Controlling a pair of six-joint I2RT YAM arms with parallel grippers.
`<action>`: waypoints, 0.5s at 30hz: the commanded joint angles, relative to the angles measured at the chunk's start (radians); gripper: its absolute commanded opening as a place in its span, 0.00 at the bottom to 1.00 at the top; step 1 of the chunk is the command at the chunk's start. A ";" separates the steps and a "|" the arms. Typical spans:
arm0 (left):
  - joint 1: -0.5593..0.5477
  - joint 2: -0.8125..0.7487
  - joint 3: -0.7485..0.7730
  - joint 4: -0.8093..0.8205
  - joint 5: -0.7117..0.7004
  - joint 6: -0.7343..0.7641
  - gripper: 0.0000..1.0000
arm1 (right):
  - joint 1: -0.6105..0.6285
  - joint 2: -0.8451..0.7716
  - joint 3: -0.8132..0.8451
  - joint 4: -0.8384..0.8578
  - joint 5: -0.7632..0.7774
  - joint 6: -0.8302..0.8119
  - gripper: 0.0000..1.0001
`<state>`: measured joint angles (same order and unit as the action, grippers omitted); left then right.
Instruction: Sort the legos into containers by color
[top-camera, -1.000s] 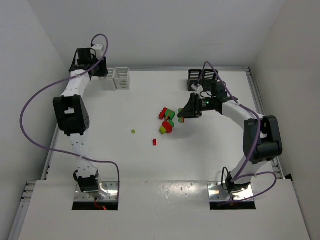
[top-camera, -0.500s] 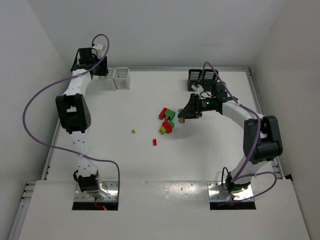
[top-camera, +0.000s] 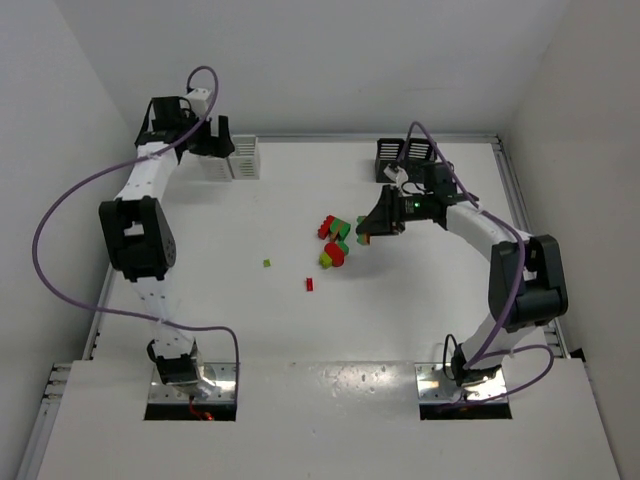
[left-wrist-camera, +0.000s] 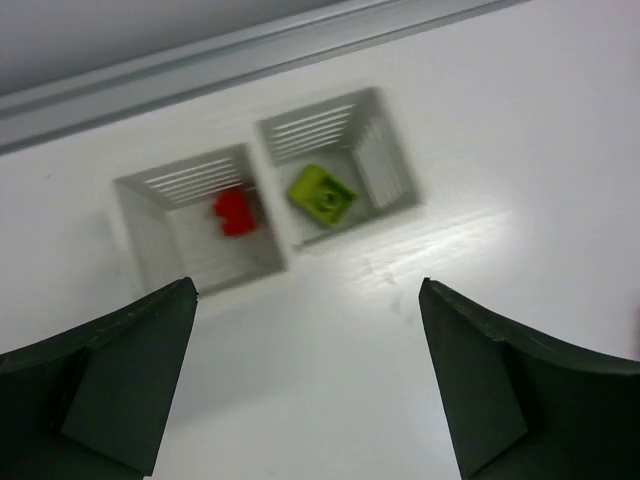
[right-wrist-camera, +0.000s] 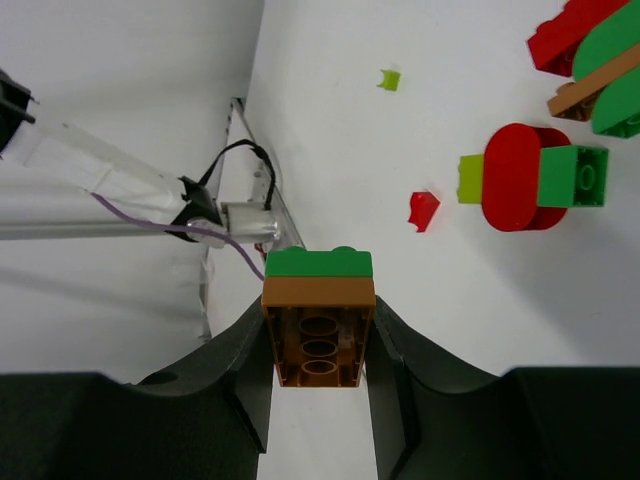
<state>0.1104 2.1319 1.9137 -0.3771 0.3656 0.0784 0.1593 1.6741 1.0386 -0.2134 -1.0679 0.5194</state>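
Just beyond the right gripper (right-wrist-camera: 318, 345), clamped on a green-and-brown brick (right-wrist-camera: 318, 290), the black bins (top-camera: 392, 160) are found; the left gripper (left-wrist-camera: 308, 300) is spread wide over the white bins (left-wrist-camera: 150, 235).

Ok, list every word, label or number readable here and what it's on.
No readable text in any view.
The white bins: plain slats, no markings.
The brown-and-green brick in the right gripper: no print.
The left arm and right arm: any label too small to read.
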 joint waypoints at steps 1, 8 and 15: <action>-0.060 -0.295 -0.140 0.017 0.255 -0.018 1.00 | 0.009 -0.050 0.015 0.080 -0.065 0.035 0.00; -0.191 -0.480 -0.546 0.111 0.826 -0.256 1.00 | 0.019 0.027 -0.098 0.773 -0.196 0.659 0.00; -0.354 -0.489 -0.682 0.199 0.937 -0.264 0.96 | 0.063 0.058 -0.077 0.931 -0.233 0.801 0.00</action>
<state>-0.2234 1.6520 1.2385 -0.2501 1.1923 -0.1478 0.2012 1.7443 0.9352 0.5278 -1.2469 1.2015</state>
